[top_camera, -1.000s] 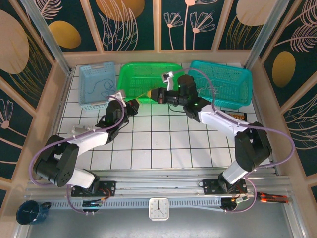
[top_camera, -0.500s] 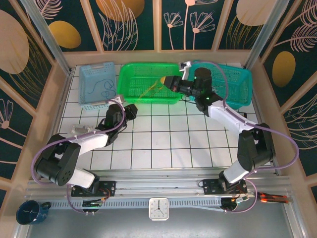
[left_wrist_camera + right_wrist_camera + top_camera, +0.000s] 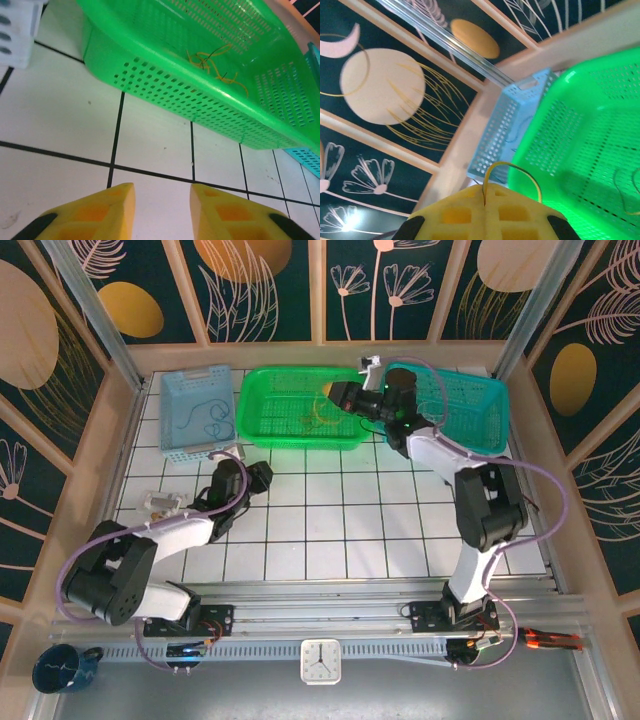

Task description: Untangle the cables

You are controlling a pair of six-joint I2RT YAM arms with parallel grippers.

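We're watching the right gripper (image 3: 336,395) swinging out over the green perforated plastic basket (image 3: 300,440), no longer beside the left one as it was a second ago. Its fingers are clenching the thin tan-gold cable (image 3: 512,167), which is trailing down into the basket. The left gripper (image 3: 162,192) is drawing back over the white tiled table (image 3: 60,110), its jaws now parting, empty.

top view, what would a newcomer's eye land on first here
The bright green basket at the back of the white tiled table. Over it the right pincer, shut, pinches a tan-gold cable. The left pincer hangs open above the tiles in front.
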